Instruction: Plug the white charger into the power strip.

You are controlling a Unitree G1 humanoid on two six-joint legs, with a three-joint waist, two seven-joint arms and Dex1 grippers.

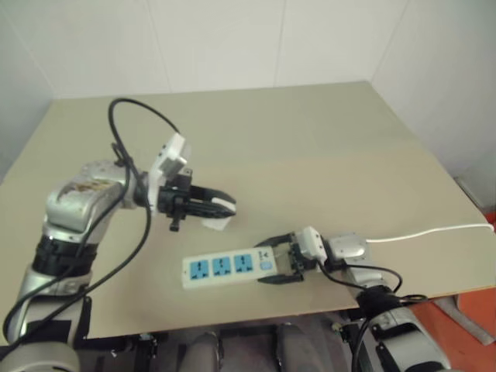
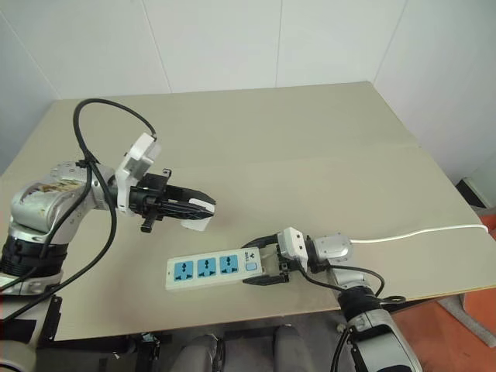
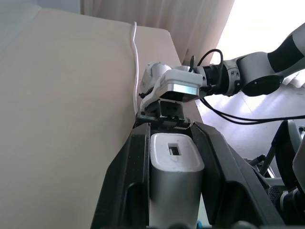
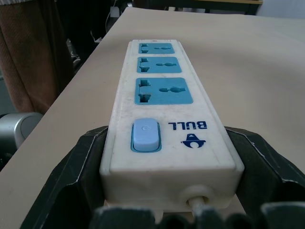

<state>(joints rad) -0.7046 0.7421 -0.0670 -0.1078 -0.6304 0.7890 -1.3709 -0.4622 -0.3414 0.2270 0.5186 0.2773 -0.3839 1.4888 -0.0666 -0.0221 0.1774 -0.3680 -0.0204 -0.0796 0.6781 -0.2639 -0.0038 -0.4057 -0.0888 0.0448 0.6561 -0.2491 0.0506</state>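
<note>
I am holding the white charger (image 1: 219,222) pinched in my left tool (image 1: 221,205) above the desk (image 1: 310,147), just beyond the power strip (image 1: 225,267), while my right tool (image 1: 280,263) is clamping the strip's switch end flat on the desk.

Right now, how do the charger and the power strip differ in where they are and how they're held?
The white charger is lifted above the table in the left gripper; the power strip lies flat, its switch end clamped by the right gripper. The charger is a small plain block; the strip is long with three blue sockets. Both are white plastic.
</note>
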